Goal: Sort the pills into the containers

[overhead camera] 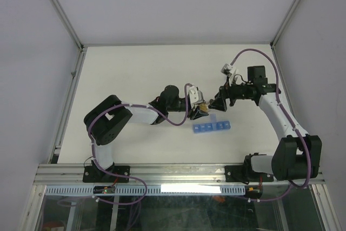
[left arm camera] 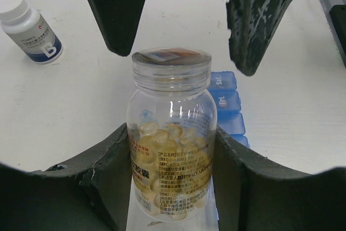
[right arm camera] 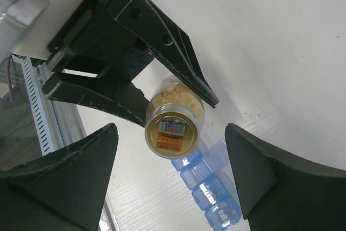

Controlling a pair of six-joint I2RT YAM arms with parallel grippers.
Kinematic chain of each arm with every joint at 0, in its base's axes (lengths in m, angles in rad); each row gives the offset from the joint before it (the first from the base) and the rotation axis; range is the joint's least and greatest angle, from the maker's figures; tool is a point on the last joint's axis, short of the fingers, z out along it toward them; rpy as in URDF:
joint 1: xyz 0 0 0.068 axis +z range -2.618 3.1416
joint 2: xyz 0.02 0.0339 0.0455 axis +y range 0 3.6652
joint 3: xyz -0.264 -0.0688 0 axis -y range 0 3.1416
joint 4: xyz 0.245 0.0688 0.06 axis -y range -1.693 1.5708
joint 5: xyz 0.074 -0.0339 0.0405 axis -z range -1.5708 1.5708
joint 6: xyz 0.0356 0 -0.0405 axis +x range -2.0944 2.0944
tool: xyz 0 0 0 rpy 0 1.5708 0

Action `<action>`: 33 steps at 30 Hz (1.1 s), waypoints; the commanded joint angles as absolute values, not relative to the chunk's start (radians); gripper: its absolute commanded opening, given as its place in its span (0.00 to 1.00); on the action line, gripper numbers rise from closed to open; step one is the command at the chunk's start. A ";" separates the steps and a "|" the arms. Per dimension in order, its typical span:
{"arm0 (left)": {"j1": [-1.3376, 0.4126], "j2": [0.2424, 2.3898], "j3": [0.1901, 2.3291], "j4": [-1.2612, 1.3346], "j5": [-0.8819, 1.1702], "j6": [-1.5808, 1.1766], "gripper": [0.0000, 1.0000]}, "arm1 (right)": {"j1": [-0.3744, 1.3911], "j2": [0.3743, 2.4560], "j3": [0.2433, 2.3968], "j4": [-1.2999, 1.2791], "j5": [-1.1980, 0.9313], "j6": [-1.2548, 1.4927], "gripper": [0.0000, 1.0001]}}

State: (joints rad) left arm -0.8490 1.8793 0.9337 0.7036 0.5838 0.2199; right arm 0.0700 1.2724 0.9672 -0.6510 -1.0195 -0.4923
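left gripper [left arm camera: 172, 139] is clamped on the lower body of the clear plastic bottle [left arm camera: 172, 187], dead centre of the left wrist view. The pills [left arm camera: 162, 136], small yellow-tan capsules, are all inside it, piled at the base end. I see none on the white table [left arm camera: 65, 106]

right gripper [right arm camera: 170, 133] is spread wide, one finger each side of the bottle's clear screw cap [left arm camera: 172, 60], air on both sides, touching nothing

narrow translucent-blue pill organizer [left arm camera: 226, 104] lies on the table just behind the bottle, right of centre in the left wrist view. Its lids look down, except for one near the middle that is open. Small white-capped bottle [left arm camera: 28, 28] sits upper left, well apart and not involved

my read of the step: get the cap off
- line the right wrist axis up with the bottle axis before closing; off-axis, the twist just levers the bottle in the left jaws
- close on the cap's side wall only, not the neck or shoulder
- the right-side gap looks bigger in the left wrist view, so centre first or the first contact shoves the bottle sideways
- the bottle is smooth plastic and may spin in the left grip, so keep that clamp firm
- keep the cap end highest while loosening, lift straight off once free, or capsules spill beside the organizer
- one organizer lid is already open for a pour
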 commanded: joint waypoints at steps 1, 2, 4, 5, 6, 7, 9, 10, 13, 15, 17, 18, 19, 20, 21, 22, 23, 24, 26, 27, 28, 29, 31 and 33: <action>-0.842 1.836 0.965 0.756 0.584 0.207 0.00 | 0.099 1.285 0.992 -0.606 -0.939 -0.445 0.81; -0.842 1.837 0.966 0.756 0.584 0.207 0.00 | 0.103 1.288 0.990 -0.605 -0.936 -0.444 0.80; -0.843 1.838 0.967 0.755 0.584 0.206 0.00 | 0.112 1.289 0.991 -0.604 -0.934 -0.443 0.76; -0.843 1.839 0.967 0.755 0.584 0.206 0.00 | 0.114 1.289 0.992 -0.606 -0.934 -0.442 0.75; -0.842 1.838 0.967 0.755 0.584 0.206 0.00 | 0.116 1.289 0.994 -0.607 -0.933 -0.442 0.73; -0.842 1.838 0.967 0.754 0.584 0.206 0.00 | 0.116 1.290 0.995 -0.611 -0.935 -0.442 0.70; -0.843 1.838 0.967 0.754 0.584 0.206 0.00 | 0.117 1.290 1.000 -0.617 -0.941 -0.446 0.64; -0.842 1.838 0.967 0.755 0.584 0.206 0.00 | 0.117 1.291 1.000 -0.621 -0.944 -0.449 0.62; -0.843 1.838 0.968 0.755 0.584 0.206 0.00 | 0.118 1.293 1.003 -0.631 -0.950 -0.460 0.54; -0.843 1.837 0.967 0.753 0.586 0.207 0.00 | 0.120 1.299 1.010 -0.646 -0.954 -0.470 0.49; -0.843 1.836 0.967 0.753 0.586 0.207 0.00 | 0.122 1.305 1.014 -0.659 -0.953 -0.479 0.46; -0.842 1.836 0.967 0.753 0.586 0.207 0.00 | 0.123 1.308 1.016 -0.662 -0.954 -0.482 0.45; -0.843 1.836 0.967 0.753 0.587 0.207 0.00 | 0.124 1.308 1.017 -0.665 -0.955 -0.487 0.44; -0.844 1.836 0.967 0.753 0.587 0.207 0.00 | 0.125 1.308 1.018 -0.669 -0.955 -0.491 0.43; -0.843 1.836 0.967 0.753 0.590 0.207 0.00 | 0.126 1.308 1.019 -0.671 -0.956 -0.498 0.42; -0.843 1.836 0.967 0.753 0.592 0.208 0.00 | 0.127 1.307 1.020 -0.674 -0.960 -0.507 0.40; -0.843 1.836 0.966 0.753 0.594 0.209 0.00 | 0.126 1.306 1.020 -0.680 -0.964 -0.521 0.38; -0.842 1.836 0.966 0.753 0.597 0.210 0.00 | 0.126 1.304 1.019 -0.686 -0.968 -0.542 0.36; -0.843 1.838 0.968 0.752 0.608 0.214 0.00 | 0.127 1.293 1.015 -0.706 -0.987 -0.621 0.32; -0.843 1.839 0.968 0.752 0.613 0.216 0.00 | 0.130 1.285 1.011 -0.721 -1.002 -0.685 0.30; -0.843 1.839 0.968 0.750 0.622 0.218 0.00 | 0.134 1.275 1.005 -0.735 -1.021 -0.759 0.29; -0.842 1.839 0.968 0.750 0.631 0.222 0.00 | 0.141 1.265 0.996 -0.751 -1.028 -0.849 0.28; -0.842 1.841 0.966 0.747 0.646 0.229 0.00 | 0.160 1.258 0.988 -0.795 -1.034 -1.054 0.22; -0.843 1.842 0.965 0.741 0.664 0.235 0.00 | 0.184 1.284 1.025 -0.894 -1.015 -1.261 0.15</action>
State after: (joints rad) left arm -0.8490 1.8793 0.9340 0.6731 0.6102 0.2276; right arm 0.1364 1.2987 0.9779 -0.7433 -0.9825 -0.8200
